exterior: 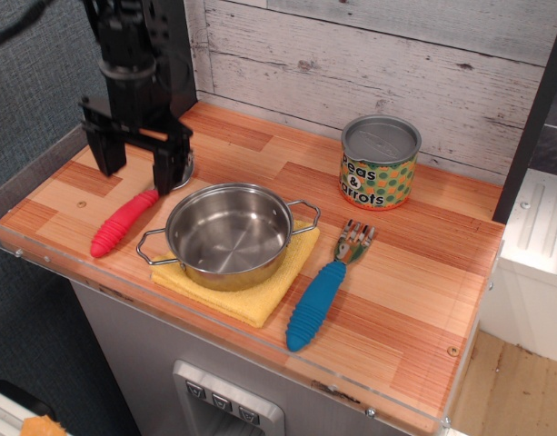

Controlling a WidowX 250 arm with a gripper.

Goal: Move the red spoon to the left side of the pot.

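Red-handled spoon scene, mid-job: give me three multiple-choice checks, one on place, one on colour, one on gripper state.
1. Where does the silver-bowled spoon with the ribbed red handle lie?
A. inside the shiny steel pot
B. on the counter, left of the shiny steel pot
C. beside the tin can

2. What colour is the fork's ribbed handle?
A. blue
B. green
C. yellow

3. How is the black gripper?
A. shut on the spoon
B. open, above the spoon
C. shut, empty

Answers: 1 B, handle rests on wood left of pot; 2 A, plainly blue; 3 B, fingers spread, nothing held.
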